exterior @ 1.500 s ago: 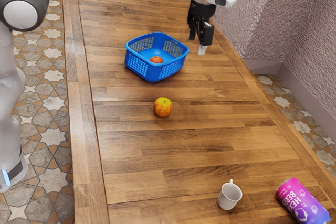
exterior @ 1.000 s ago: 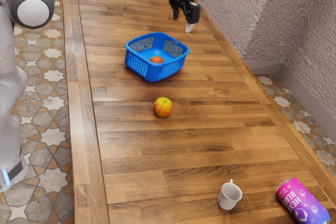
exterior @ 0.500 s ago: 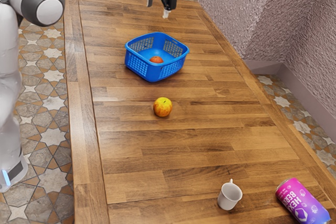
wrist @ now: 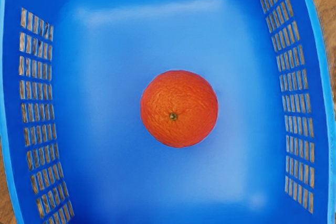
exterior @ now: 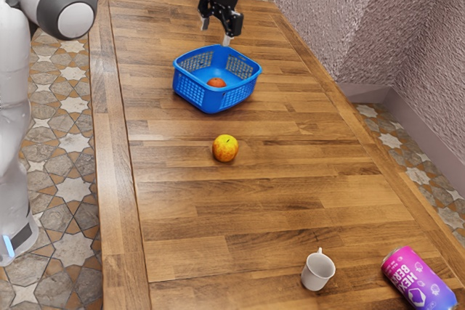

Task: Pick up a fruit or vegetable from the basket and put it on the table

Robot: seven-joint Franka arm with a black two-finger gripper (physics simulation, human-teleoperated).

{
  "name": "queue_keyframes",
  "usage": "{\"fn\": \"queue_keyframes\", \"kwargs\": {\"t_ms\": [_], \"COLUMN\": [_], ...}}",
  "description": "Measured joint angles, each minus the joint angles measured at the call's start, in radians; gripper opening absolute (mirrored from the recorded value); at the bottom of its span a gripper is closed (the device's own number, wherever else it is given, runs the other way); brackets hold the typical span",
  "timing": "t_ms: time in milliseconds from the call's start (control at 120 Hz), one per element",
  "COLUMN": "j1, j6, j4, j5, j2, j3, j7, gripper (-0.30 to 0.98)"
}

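One clear gap parts the two sides of our claw (exterior: 216,31), which we hold pointing down above the basket (exterior: 236,96). Its blue walls are slotted, its floor smooth; the orange (wrist: 179,108) is round and finely pebbled. It lies on that floor, below our claw and apart from it. Wooden strips make up the desk (exterior: 276,201).

From where I stand, the near wall of the blue basket (exterior: 211,102) hides the lower part of the orange (exterior: 216,82). The exterior view's left and top edges crop the white arm (exterior: 13,70); its bottom edge crops the wooden counter (exterior: 232,212).
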Motion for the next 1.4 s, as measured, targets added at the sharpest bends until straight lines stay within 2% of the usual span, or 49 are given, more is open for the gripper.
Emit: {"fn": "queue_keyframes", "kwargs": {"t_ms": [375,1400], "j1": [0.007,0.093], "j6": [0.082,0.116], "j4": [-0.007,-0.014], "j5": [-0.098,-0.201], "j2": [0.15,0.272], "j3": [0.002,0.0], "j7": [0.003,0.014], "gripper": [0.69,0.69]}}
